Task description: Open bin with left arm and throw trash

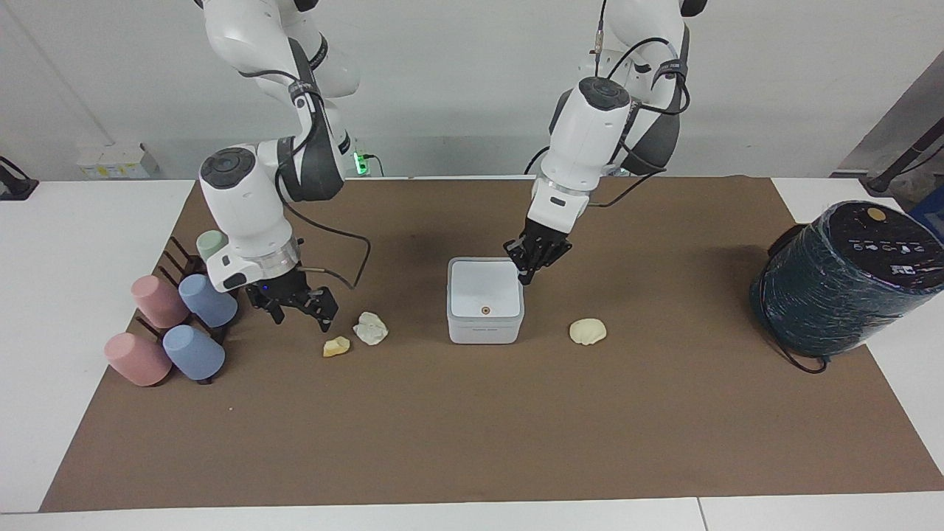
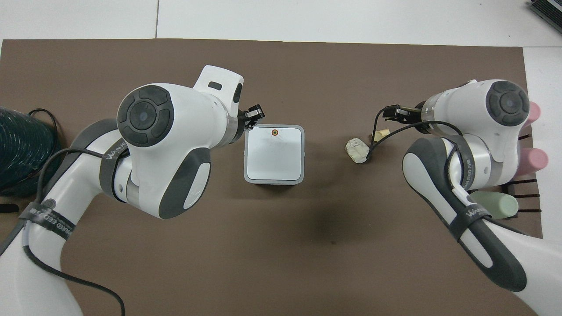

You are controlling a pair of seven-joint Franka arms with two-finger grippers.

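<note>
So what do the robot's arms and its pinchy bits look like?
Both arms are glossy white with dark grey patches and round grey caps at the joints. Thin black cables loop along them. Each ends in a small black tool: the left tool, the right tool.

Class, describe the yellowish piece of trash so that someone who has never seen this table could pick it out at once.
Start at the white bin in the middle of the brown mat and look toward the right arm's end, where two small lumps lie side by side. The yellowish chunk is the one closer to the rack of pastel cups. It is smaller and yellower than the white wad beside it.
</note>
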